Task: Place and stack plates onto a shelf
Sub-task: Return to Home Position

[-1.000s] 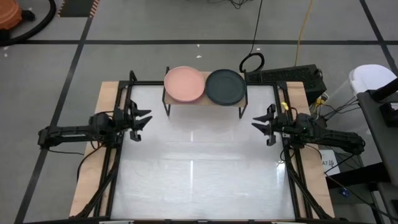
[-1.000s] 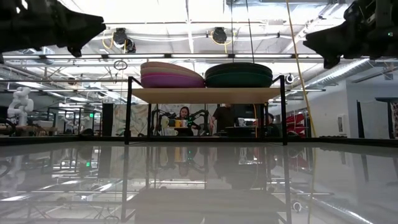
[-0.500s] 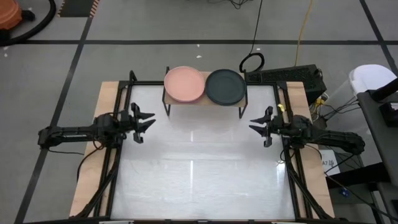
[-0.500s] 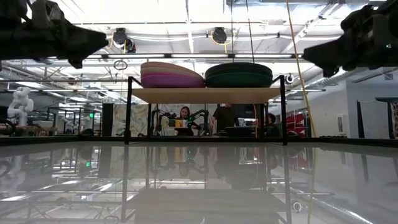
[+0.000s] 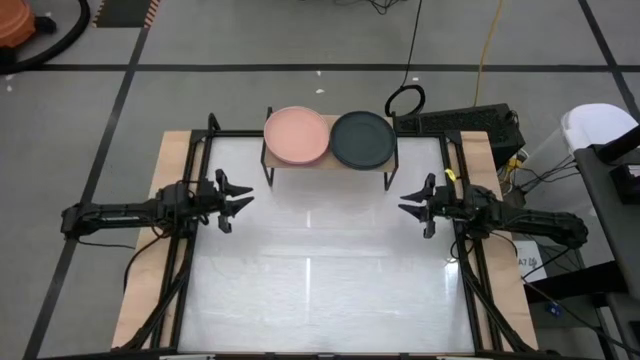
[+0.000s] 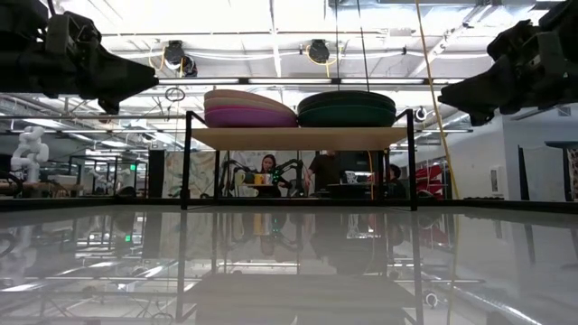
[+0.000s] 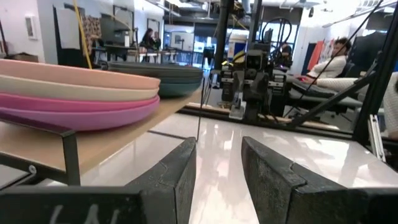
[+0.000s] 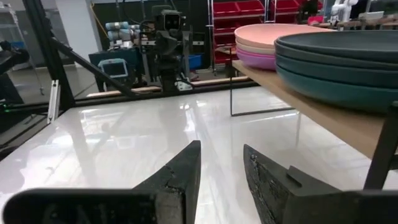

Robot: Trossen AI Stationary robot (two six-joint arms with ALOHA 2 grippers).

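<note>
Shelf [image 6: 298, 137] at far edge of table [image 5: 320, 290], carrying two stacks. Overhead shows only salmon plate [image 5: 296, 135] and charcoal plate [image 5: 362, 139] on top; low view reveals purple plate [image 6: 250, 117], teal plates [image 6: 347, 116] beneath. Left gripper [image 5: 240, 203], right gripper [image 5: 405, 205] at table's sides, fingers parted, holding nothing

Matt plates [image 5: 296, 135]; light-wood shelf [image 6: 298, 137]; glossy tabletop [image 5: 320, 280]

I work in a robotics lab: past the shelf [image 6: 298, 137] people [image 6: 268, 166] sit at desks, a white robot [image 6: 27, 149] stands left of it, red bins [image 8: 249, 7] sit beyond it, and a coiled cable [image 5: 405, 100] lies behind it.
</note>
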